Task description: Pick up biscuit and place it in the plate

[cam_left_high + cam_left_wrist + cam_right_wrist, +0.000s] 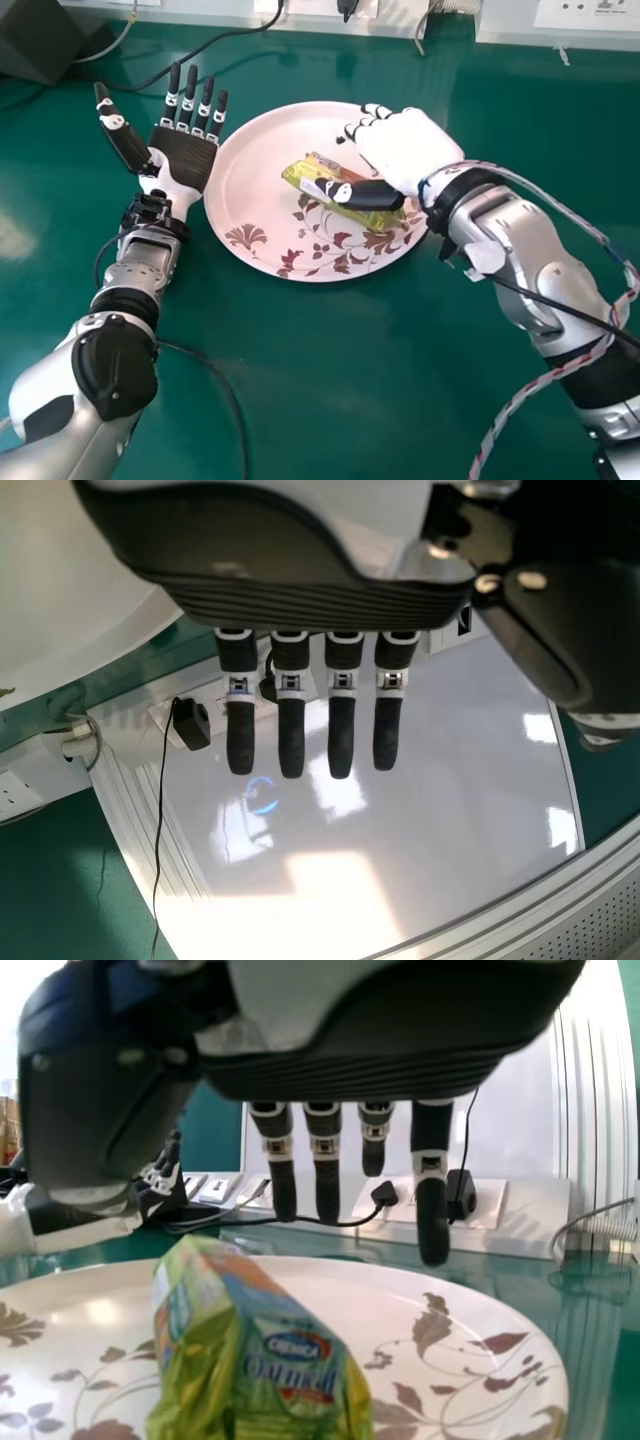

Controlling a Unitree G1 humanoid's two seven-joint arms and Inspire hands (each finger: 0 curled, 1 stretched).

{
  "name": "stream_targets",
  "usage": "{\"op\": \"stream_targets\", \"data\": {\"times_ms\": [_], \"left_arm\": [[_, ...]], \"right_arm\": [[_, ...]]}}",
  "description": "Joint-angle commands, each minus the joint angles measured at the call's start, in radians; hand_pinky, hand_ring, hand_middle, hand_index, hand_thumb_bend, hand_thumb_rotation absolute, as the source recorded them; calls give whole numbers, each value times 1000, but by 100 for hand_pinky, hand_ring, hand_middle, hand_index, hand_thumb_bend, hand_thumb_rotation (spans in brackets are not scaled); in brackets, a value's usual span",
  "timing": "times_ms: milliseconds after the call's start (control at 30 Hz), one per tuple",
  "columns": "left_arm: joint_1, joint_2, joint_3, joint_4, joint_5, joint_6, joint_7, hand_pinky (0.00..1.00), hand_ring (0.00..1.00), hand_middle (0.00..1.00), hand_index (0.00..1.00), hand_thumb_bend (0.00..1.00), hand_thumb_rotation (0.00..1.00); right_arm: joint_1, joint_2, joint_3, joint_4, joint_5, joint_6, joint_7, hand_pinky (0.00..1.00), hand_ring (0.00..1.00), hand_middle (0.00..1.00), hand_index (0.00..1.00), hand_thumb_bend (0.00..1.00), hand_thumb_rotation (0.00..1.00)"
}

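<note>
The right hand (408, 150) is positioned over the plate (247, 175), fingers extended, open. The biscuit packet (372, 219) lies on the plate, below the right hand and partly under its thumb. The left hand (188, 160) is open beside the plate, above the counter (300, 400).

Green tabletop (350, 400), black cable (240, 32), sockets (598, 13)
</note>
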Motion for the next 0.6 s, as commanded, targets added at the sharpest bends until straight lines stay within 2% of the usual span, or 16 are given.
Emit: {"op": "stream_targets", "data": {"times_ms": [0,367,567], "left_arm": [[14,-5,-11,3,7,-9,-9,64,72,76,77,95,30],[14,-5,-15,5,10,-3,-21,61,70,74,77,97,29],[14,-8,-16,4,9,-8,-23,63,72,76,79,94,28]], "right_arm": [[21,-5,-16,-22,15,-4,-5,42,64,87,85,75,43],[47,-12,-54,-72,25,0,-30,47,68,91,94,77,47],[47,-16,-95,-117,42,30,10,48,70,92,99,77,46]]}}
